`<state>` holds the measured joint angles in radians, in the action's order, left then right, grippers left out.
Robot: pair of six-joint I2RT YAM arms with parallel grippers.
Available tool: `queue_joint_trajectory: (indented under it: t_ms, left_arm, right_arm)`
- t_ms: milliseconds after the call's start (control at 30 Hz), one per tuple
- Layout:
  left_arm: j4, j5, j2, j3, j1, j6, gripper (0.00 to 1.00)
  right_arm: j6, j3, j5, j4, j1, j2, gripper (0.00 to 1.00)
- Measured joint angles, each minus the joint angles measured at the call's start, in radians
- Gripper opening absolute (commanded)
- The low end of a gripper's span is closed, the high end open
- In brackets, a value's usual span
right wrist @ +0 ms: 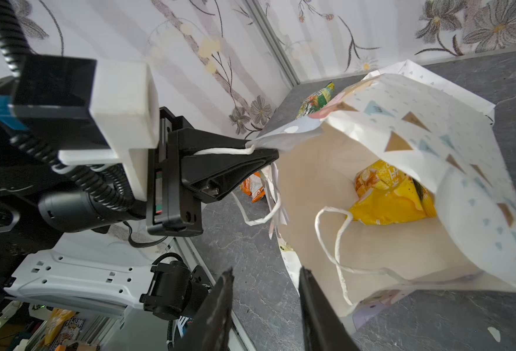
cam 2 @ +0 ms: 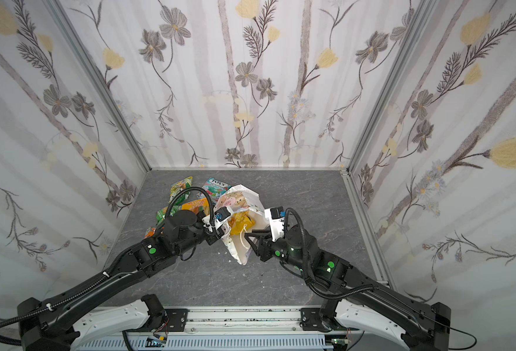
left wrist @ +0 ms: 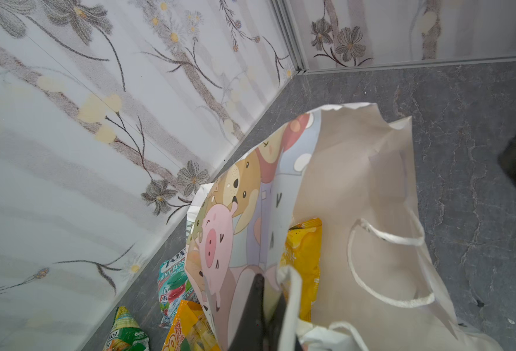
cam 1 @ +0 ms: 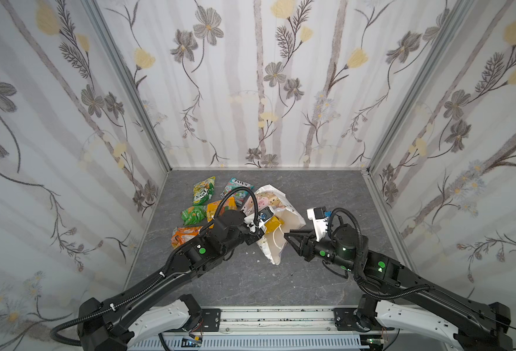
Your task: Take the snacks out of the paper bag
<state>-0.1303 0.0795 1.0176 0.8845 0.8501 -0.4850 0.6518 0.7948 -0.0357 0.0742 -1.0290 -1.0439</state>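
Note:
The paper bag (cam 1: 293, 219) (cam 2: 239, 197) lies on its side on the grey table, its mouth facing the arms. One yellow pouch (right wrist: 393, 197) (left wrist: 304, 258) (cam 1: 273, 226) is inside it. My left gripper (right wrist: 252, 149) (left wrist: 267, 291) (cam 1: 257, 233) is shut on the bag's rim and a cord handle, holding the mouth up. Just outside the mouth, my right gripper (right wrist: 266, 270) (cam 1: 286, 237) (cam 2: 249, 235) is open with nothing between its fingers. Several snacks lie left of the bag: yellow-green (cam 1: 203, 190), teal FOX'S (cam 1: 236, 186), green (cam 1: 193, 214), orange-yellow (cam 1: 220, 208) and small orange (cam 1: 185, 235).
Flowered walls enclose the table on three sides, and the loose packets lie close to the left wall (cam 1: 147, 194). A second cord handle (right wrist: 335, 243) lies loose in the bag's mouth. Small white scraps (cam 1: 258, 261) dot the table in front of the bag.

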Motion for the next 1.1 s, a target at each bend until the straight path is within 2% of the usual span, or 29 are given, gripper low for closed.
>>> queue_joint_trajectory:
  t_ms: [233,333,567,933,1100]
  left_arm:
    - [-0.024,-0.006,0.052,0.057,-0.002,0.114,0.0]
    - [-0.027,-0.015,0.064,0.074,-0.006,0.16,0.0]
    - [-0.055,-0.051,0.076,0.1,-0.022,0.242,0.0]
    - [-0.091,-0.164,0.099,0.15,-0.089,0.409,0.0]
    - [-0.083,-0.211,0.115,0.15,-0.093,0.468,0.0]
  right_arm:
    - [-0.026,0.048,-0.123,-0.074,-0.004,-0.192,0.24]
    - [-0.025,0.048,-0.172,-0.116,0.004,-0.251,0.24]
    - [0.014,0.064,-0.192,-0.213,0.027,-0.369,0.2]
    - [0.12,0.071,-0.182,-0.24,0.091,-0.492,0.22]
    - [0.177,0.113,-0.145,-0.197,0.124,-0.555,0.3]
